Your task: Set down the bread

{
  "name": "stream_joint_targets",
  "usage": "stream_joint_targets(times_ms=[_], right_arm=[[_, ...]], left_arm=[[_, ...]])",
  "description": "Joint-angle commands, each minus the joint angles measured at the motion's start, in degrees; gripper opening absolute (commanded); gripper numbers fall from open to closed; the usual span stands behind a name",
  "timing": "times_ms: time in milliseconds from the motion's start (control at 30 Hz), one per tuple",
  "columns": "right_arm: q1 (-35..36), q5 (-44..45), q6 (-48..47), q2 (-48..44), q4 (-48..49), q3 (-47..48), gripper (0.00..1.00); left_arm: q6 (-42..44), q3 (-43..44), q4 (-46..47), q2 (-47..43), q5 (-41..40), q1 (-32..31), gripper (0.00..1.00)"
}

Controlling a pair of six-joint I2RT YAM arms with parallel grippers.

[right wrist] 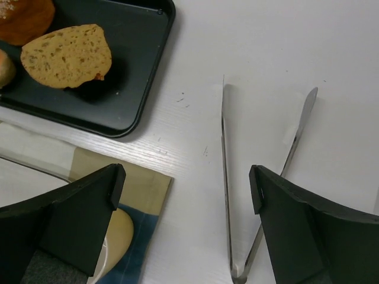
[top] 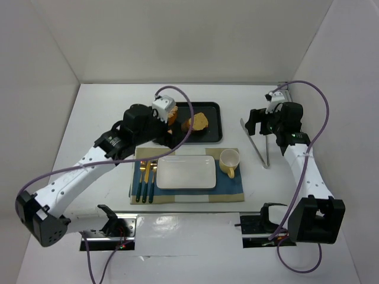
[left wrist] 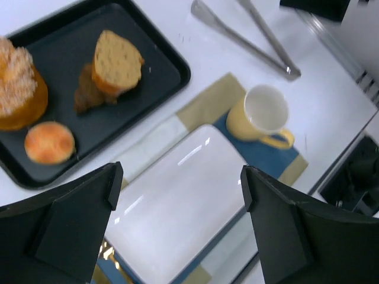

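Observation:
The bread [left wrist: 50, 142], a small smooth golden bun, lies at the near edge of the black tray [left wrist: 154, 65] in the left wrist view. Only its edge shows at the left border of the right wrist view [right wrist: 3, 68]. In the top view my left arm hides it. My left gripper [left wrist: 180, 189] is open and empty, above the white plate [left wrist: 183, 195], with the bun off to its left. In the top view the left gripper [top: 167, 137] hangs over the tray's front left edge. My right gripper [right wrist: 183, 189] is open and empty over the metal tongs [right wrist: 260, 177].
The tray also holds a ridged orange bun [left wrist: 18, 89] and a bread slice [left wrist: 115, 62]. A yellow cup [top: 229, 160] and cutlery [top: 145, 177] sit beside the plate on a blue and tan placemat [top: 231, 189]. White walls enclose the table.

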Motion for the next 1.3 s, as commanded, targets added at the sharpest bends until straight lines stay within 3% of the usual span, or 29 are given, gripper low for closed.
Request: stream_joint_targets(times_ms=[0,100,133,167,200,233,300,333,367,400,433,667,1267], right_arm=[[-0.8,-1.7,-1.9,-0.4,3.2,0.6,1.00],[-1.4,-2.3,-6.9,-1.1,3.9,-3.0,1.00],[-1.4,1.1,-6.9,-1.1,4.6,-3.0,0.93],[-2.2,3.8,-8.8,1.1,3.7,-3.0,0.57],[-2.3,3.8,-8.8,2.3,3.7,-2.3,0.57],[-3.2,4.8,-8.8,3.4,2.8,-1.8,0.01],[-5.3,4.8,-9.5,5.9,2.0,-1.1,0.00],[-5.3,4.2,-10.6,6.4,1.4,-1.1,0.19],[-5.3,4.2,-12.2,7.7,0.1,-0.6,0.55],[-5.3,4.2,-12.2,8.4,-0.4,-0.6,0.84],[-5.3,5.3,-13.2,8.9,-0.4,-0.6,0.99],[-5.3,11.5,-17.3,14.6,0.8,-1.7,1.00],[-5.3,6.9,-19.8,24.6,0.9,0.1,1.00]], left_arm=[[-0.4,-5.8,1.8,-5.3,0.9,-0.7,1.00],[2.0,-10.6,1.3,-10.6,-0.6,-0.7,1.00],[2.1,-11.7,1.3,-11.7,-1.3,-0.7,1.00],[3.0,-13.9,1.3,-13.6,-1.9,-0.7,1.00],[3.0,-14.8,1.8,-14.4,-1.9,-0.7,1.00],[3.7,-15.6,1.8,-15.1,-1.9,-0.7,1.00],[4.3,-16.1,1.3,-16.3,-2.4,-1.4,1.00],[4.3,-16.1,1.3,-17.4,-2.4,-1.4,1.00],[4.3,-16.8,1.3,-18.1,-2.4,-1.9,1.00],[4.3,-16.8,1.3,-18.8,-2.4,-1.9,1.00],[4.3,-17.5,1.8,-19.4,-2.4,-2.5,1.00],[3.7,-17.5,1.3,-21.0,-2.4,-2.5,1.00],[3.7,-17.5,1.3,-22.3,-0.7,-2.5,1.00]])
